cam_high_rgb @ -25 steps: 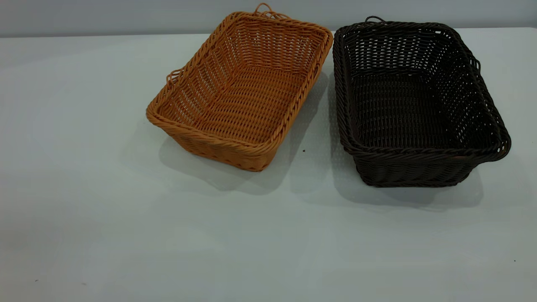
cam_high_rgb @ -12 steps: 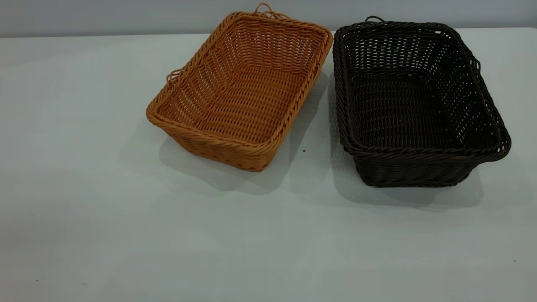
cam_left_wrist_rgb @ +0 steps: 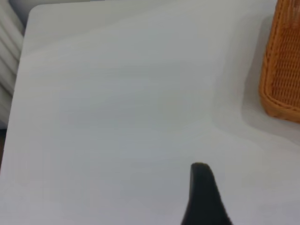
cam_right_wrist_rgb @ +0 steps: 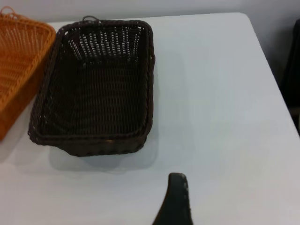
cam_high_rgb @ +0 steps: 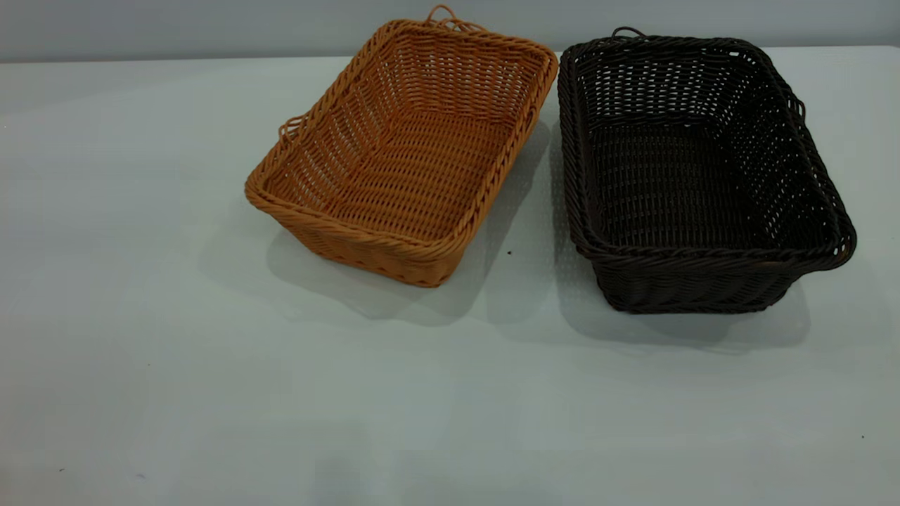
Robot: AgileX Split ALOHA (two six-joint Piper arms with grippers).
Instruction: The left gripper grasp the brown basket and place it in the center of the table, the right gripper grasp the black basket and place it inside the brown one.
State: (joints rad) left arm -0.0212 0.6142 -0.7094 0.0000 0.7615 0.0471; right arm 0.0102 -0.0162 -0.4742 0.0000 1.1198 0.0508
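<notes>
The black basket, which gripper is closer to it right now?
Right. The right gripper hangs above bare table just short of the black basket; the left gripper is off to the left of the brown basket.

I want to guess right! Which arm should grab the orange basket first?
Probably left. The brown basket sits on the left arm's side, with the black basket to its right. Only the left tool's camera shows mostly bare table.

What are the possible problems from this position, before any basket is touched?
The brown basket lies turned at an angle, and its far corner almost meets the black basket, so pulling it may drag the neighbour. Being similar in size, the black one might jam on the brown rim.
</notes>
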